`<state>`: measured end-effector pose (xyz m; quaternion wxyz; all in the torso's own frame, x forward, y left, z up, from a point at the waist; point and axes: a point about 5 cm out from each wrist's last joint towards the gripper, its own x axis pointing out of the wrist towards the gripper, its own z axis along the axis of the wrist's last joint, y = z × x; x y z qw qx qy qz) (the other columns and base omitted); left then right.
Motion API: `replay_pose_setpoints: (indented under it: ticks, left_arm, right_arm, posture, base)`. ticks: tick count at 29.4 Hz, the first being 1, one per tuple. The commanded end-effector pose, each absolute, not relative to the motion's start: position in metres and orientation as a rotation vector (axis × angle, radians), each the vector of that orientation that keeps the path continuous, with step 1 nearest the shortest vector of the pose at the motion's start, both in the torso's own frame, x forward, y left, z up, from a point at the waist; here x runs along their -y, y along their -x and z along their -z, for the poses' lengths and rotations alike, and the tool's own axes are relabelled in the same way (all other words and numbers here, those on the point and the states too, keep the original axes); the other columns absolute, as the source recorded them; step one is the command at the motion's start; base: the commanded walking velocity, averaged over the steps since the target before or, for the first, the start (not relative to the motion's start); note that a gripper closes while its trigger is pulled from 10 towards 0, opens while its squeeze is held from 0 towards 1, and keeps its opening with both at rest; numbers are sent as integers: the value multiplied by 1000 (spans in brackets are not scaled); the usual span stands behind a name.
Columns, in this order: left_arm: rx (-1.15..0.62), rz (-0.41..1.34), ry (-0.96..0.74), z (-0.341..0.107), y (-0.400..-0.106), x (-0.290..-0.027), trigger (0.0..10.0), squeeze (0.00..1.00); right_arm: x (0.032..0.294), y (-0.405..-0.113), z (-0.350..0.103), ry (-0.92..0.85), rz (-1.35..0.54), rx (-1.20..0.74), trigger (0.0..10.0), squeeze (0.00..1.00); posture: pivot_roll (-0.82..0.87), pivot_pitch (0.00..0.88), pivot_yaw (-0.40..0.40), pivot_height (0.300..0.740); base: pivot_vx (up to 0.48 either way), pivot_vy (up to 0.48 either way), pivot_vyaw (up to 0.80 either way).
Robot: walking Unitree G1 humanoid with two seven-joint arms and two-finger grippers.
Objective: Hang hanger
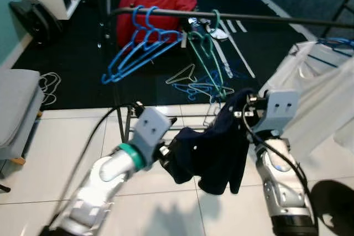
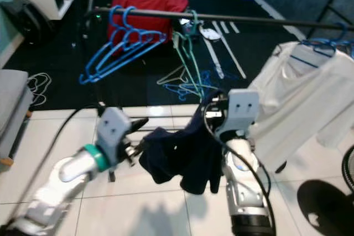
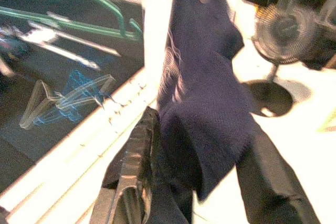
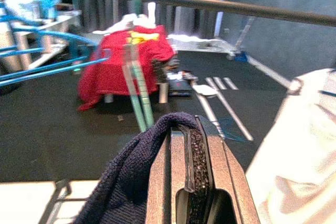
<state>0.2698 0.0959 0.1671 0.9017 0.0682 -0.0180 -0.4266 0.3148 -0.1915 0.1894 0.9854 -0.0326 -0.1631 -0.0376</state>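
I see white tile floor (image 1: pixel 166 203) near me and black carpet (image 1: pixel 83 70) beyond, where loose hangers (image 1: pixel 196 84) lie. Farther off, a red cloth heap (image 1: pixel 157 4) sits on the carpet.

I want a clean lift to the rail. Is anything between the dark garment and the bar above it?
Yes: the green hangers dangle from the bar just beyond the navy garment, which only the right gripper holds.

Left tool (image 1: pixel 166 153) open; right tool (image 4: pixel 188 145) clamped, both arms raised.
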Motion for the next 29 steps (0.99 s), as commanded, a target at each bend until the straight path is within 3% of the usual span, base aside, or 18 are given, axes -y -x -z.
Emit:
replay_pose_setpoints:
  ticks: [1, 2, 6, 7, 13, 15, 16, 17, 23, 26, 28, 29]
  left_arm:
    - [-3, 998, -71, -169, -259, -97, 10000, 1000]
    - [-21, 1015, -45, -172, -258, -103, 10000, 0]
    - [-25, 995, -28, -174, -261, -109, 10000, 0]
    - [-27, 1017, -148, -170, -261, -115, 10000, 0]
    - [-10, 891, -222, -173, -283, -125, 10000, 0]
    - [38, 651, -229, -182, -307, -125, 10000, 0]
    - [38, 651, -229, -182, -307, -125, 10000, 0]
    - [64, 541, -242, -187, -317, -123, 10000, 0]
    - [94, 422, -240, -198, -330, -116, 10000, 0]
    - [129, 291, -251, -216, -356, -111, 10000, 0]
    - [134, 279, -226, -224, -365, -110, 10000, 0]
    - [169, 360, -126, -233, -360, -109, 10000, 0]
  right_arm:
    - [196, -311, -195, 59, 97, 358, 10000, 0]
    - [199, -310, -194, 57, 110, 353, 10000, 0]
    - [202, -309, -193, 53, 121, 347, 10000, 0]
    - [206, -309, -193, 59, 138, 346, 10000, 0]
    - [213, -311, -196, 74, 167, 347, 10000, 0]
    - [208, -311, -195, 71, 150, 343, 10000, 0]
    - [208, -311, -195, 71, 150, 343, 10000, 0]
    - [204, -310, -193, 66, 138, 337, 10000, 0]
    - [196, -309, -190, 56, 108, 327, 10000, 0]
    - [179, -308, -189, 46, 51, 327, 10000, 0]
    - [173, -308, -189, 36, 28, 334, 10000, 0]
    - [166, -305, -191, 13, 0, 351, 10000, 0]
  posture:
    - [-5, 57, 82, 740]
    - [-7, 61, 83, 740]
    - [-7, 61, 83, 740]
    - [-8, 66, 81, 740]
    - [-10, 67, 79, 740]
    - [-10, 72, 77, 740]
    - [-10, 72, 77, 740]
    - [-10, 75, 77, 740]
    - [-14, 83, 77, 740]
    - [-24, 85, 84, 740]
    - [-29, 83, 90, 740]
    - [-24, 82, 91, 740]
  base:
    - [0, 0, 0]
    - [0, 0, 0]
    - [0, 0, 0]
    - [0, 0, 0]
    - [0, 0, 0]
    - [0, 0, 0]
    - [0, 0, 0]
    - [0, 0, 0]
    - [0, 0, 0]
    - [0, 0, 0]
    - [0, 0, 0]
    - [0, 0, 0]
